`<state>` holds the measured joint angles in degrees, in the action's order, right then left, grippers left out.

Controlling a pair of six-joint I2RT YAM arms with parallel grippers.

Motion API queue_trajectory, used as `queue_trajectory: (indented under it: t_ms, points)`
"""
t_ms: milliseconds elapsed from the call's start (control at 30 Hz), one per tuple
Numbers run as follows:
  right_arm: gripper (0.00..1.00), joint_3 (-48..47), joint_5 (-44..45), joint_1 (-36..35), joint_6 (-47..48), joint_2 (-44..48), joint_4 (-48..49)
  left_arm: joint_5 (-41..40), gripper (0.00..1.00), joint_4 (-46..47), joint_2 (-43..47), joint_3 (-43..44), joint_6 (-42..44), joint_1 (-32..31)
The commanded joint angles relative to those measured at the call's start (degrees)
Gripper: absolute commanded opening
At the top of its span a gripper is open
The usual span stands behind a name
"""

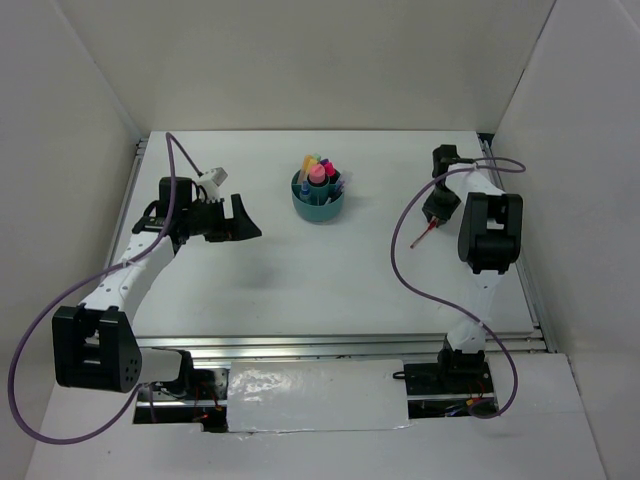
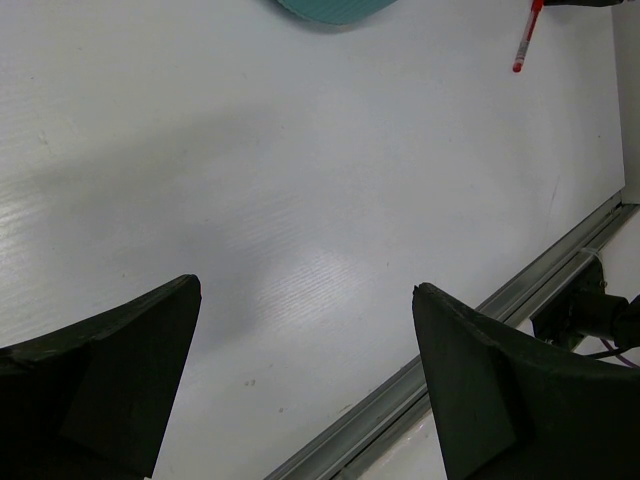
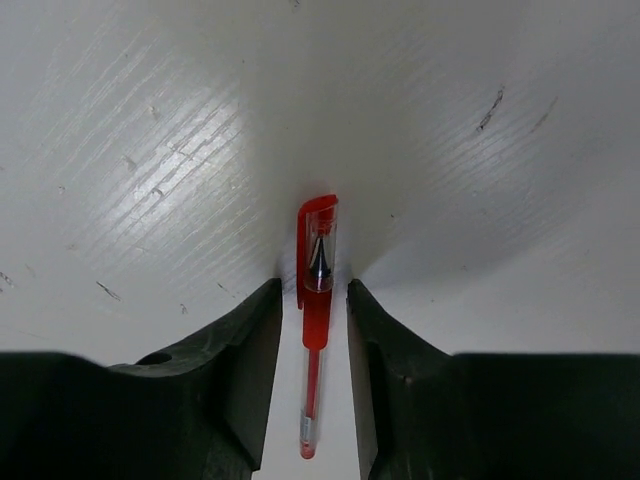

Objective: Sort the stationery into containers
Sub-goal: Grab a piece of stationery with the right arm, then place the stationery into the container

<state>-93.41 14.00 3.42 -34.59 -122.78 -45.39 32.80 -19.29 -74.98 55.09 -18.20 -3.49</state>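
My right gripper point(image 3: 313, 287) was down low over the table point(image 1: 300, 290) on the right side, with its two fingers point(image 3: 235, 360) drawn in close on either side of the red pen point(image 3: 318, 270). In my right wrist view the pen ran straight down the gap between them. Its capped end poked out past my fingertips and its other end lay back toward my wrist. A thin sliver of white showed on each side of the barrel, so I could not tell whether my pads were actually pressing it or only bracketing it. From above, the pen point(image 1: 423, 236) stuck out of that gripper point(image 1: 435, 212) toward the near left.

My left gripper point(image 2: 305, 290) was spread wide and held nothing, with only bare table between its fingertips. It hung on the left side of the table point(image 1: 248, 217), pointing right toward the teal organizer point(image 1: 318, 212) but well apart from it.

The organizer stood in the middle of the far half of the table, between my two arms. Markers point(image 1: 318, 173) in pink, yellow and other colours stood upright in it; which compartments they were in I could not make out. In my left wrist view its rim point(image 2: 335, 8) just cut into the far edge, and the red pen point(image 2: 526, 38) showed to the right of it.
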Motion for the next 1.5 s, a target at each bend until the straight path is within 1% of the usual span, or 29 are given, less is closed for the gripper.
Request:
queue_trajectory:
  t_ms: [0, 67, 100, 133, 233, 300, 333, 400, 433, 467, 533, 567, 600, 667, 700, 733, 767, 800, 833, 900, 933, 1033, 1100, 1133, 1200, 1267, 1333, 1400, 1467]
  points:
    - [0.38, -2.65, 0.33, 0.62, 0.66, -2.11, -1.02, 0.16, 0.99, 0.74, 0.18, 1.78, 0.26, 0.41]
    - [0.28, -3.01, -0.98, 0.88, 1.19, -2.9, -1.2, 0.16, 0.99, 0.57, 0.36, 1.6, 0.35, 0.5]
    - [0.11, -2.75, -1.34, 1.15, 1.28, -2.9, -1.11, 0.08, 0.99, 0.57, 0.36, 1.51, 0.53, 0.5]
    - [0.01, -2.57, -1.78, 1.24, 1.63, -2.64, -0.59, 0.07, 0.99, 0.57, 0.36, 1.42, 0.62, 0.41]
    - [0.0, -3.27, -4.15, 1.15, 2.95, -1.16, -1.11, -0.01, 0.99, 0.04, 0.62, 1.77, 1.06, 0.58]
    - [0.0, -1.79, -8.97, 0.45, 5.57, 1.83, 0.72, 0.34, 0.99, -0.4, 0.97, 1.86, 1.85, 0.67]
    - [0.0, -0.47, -10.56, -0.6, 6.8, 6.98, 4.13, 0.95, 0.99, -0.49, 1.59, 1.86, 2.02, 0.85]
    - [0.0, 3.21, -13.54, -2.18, 10.74, 13.06, 8.36, 1.57, 0.99, -0.31, 2.64, 1.6, 2.64, 1.02]
    - [0.0, 4.01, -13.73, -3.06, 11.81, 18.92, 11.43, 2.0, 0.99, -0.31, 3.6, 1.34, 2.73, 1.03]
    - [0.0, 4.98, -15.3, -5.16, 12.87, 21.59, 13.03, 2.18, 0.99, -0.05, 4.14, 0.81, 2.73, 1.11]
    - [0.0, 5.16, -19.07, -6.14, 15.15, 28.96, 16.18, 2.1, 0.99, 0.13, 5.62, 0.46, 2.73, 1.29]
    - [0.0, 5.51, -19.27, -7.1, 15.69, 31.09, 17.77, 1.92, 0.99, 0.04, 6.07, 0.2, 2.9, 1.38]
    - [0.0, 5.69, -19.1, -7.81, 16.3, 35.29, 19.09, 1.83, 0.99, 0.13, 6.51, -0.07, 2.99, 1.46]
    - [0.0, 7.61, -16.21, -10.36, 17.45, 38.66, 25.24, 1.66, 0.99, 0.57, 8.0, -0.86, 2.9, 1.55]
    - [0.0, 8.84, -14.98, -11.32, 17.54, 42.06, 27.43, 1.57, 0.99, 0.92, 8.36, -1.21, 2.82, 1.64]
    - [0.0, 10.51, -12.44, -12.2, 17.45, 43.75, 33.89, 1.66, 0.99, 1.62, 8.97, -1.56, 2.64, 1.64]
    - [0.0, 13.74, -11.46, -14.56, 17.8, 44.99, 37.18, 1.74, 0.99, 1.97, 9.15, -2.0, 2.12, 1.73]
    - [0.0, 15.6, -10.84, -15.89, 17.98, 46.91, 43.04, 1.74, 0.99, 2.32, 9.24, -2.18, 1.85, 1.73]
    - [0.0, 17.28, -8.75, -17.29, 18.33, 47.54, 45.1, 1.83, 0.99, 2.67, 9.15, -2.18, 1.76, 1.82]
    - [0.0, 21.5, -6.54, -21.51, 18.24, 47.81, 52.9, 1.92, 0.99, 2.59, 8.54, -1.83, 1.58, 1.82]
    - [0.0, 22.9, -4.27, -22.83, 18.15, 47.2, 54.51, 1.83, 0.99, 2.5, 8.53, -1.39, 1.5, 1.9]
    - [0.0, 24.14, -1.18, -27.93, 18.94, 43.69, 59.52, 1.74, 0.99, 2.24, 8.27, -0.6, 1.58, 2.25]
    - [0.0, 24.32, 2.86, -30.91, 20.26, 40.19, 64.25, 1.57, 0.99, 2.41, 8.53, -0.6, 1.76, 2.34]
    - [0.0, 23.98, 5.49, -31.71, 20.52, 37.47, 65.41, 1.39, 0.99, 2.41, 8.71, -0.69, 1.85, 2.6]
    - [0.0, 22.92, 7.52, -33.38, 20.35, 34.73, 67.44, 1.39, 0.99, 2.15, 8.97, -0.86, 2.2, 2.69]
    - [0.0, 20.12, 9.54, -33.92, 18.87, 30.7, 67.01, 1.39, 0.99, 1.45, 8.97, -0.77, 2.9, 2.87]
    - [0.0, 17.13, 10.96, -34.1, 16.05, 27.53, 64.46, 1.48, 0.99, 1.1, 8.89, -0.95, 3.25, 3.31]
    - [0.0, 15.45, 12.71, -34.27, 13.86, 25.76, 62.36, 1.39, 0.99, 1.01, 8.89, -1.04, 3.6, 3.31]
    - [0.0, 14.31, 14.47, -34.36, 12.88, 23.65, 61.74, 1.57, 0.99, 1.01, 8.89, -1.39, 3.69, 4.89]
